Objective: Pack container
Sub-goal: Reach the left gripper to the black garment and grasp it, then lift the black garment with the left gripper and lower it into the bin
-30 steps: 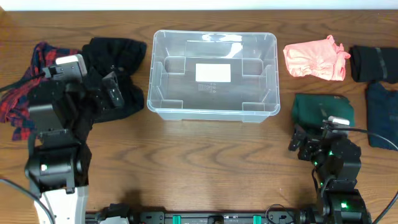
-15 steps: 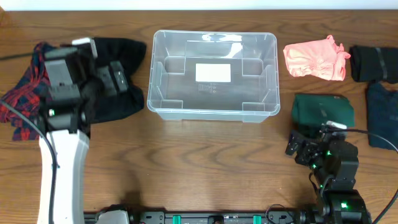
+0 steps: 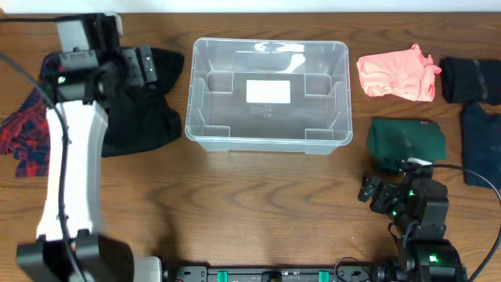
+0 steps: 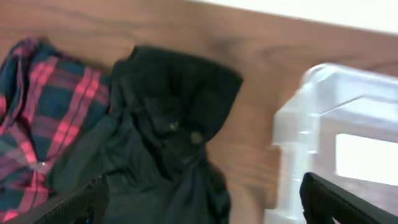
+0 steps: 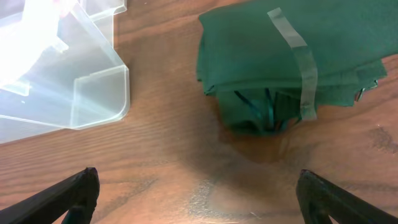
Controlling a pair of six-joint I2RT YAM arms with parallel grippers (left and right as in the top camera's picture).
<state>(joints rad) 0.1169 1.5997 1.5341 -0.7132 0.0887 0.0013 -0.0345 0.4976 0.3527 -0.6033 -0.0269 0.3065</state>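
Observation:
The container, a clear rectangular bin with a white label on its base, stands empty at the table's centre back. Its corner shows at the right of the left wrist view and at the upper left of the right wrist view. My left gripper hangs open over a crumpled black garment, left of the bin, with nothing between its fingers. My right gripper is open above bare wood, just short of a folded green garment.
A red and blue plaid garment lies at the far left, partly under the black one. A pink garment, a black folded one and a navy one lie to the right of the bin.
My left arm has stretched away from the front edge, carrying its open gripper to the far part of the black garment. The right gripper drifted slightly toward the front.

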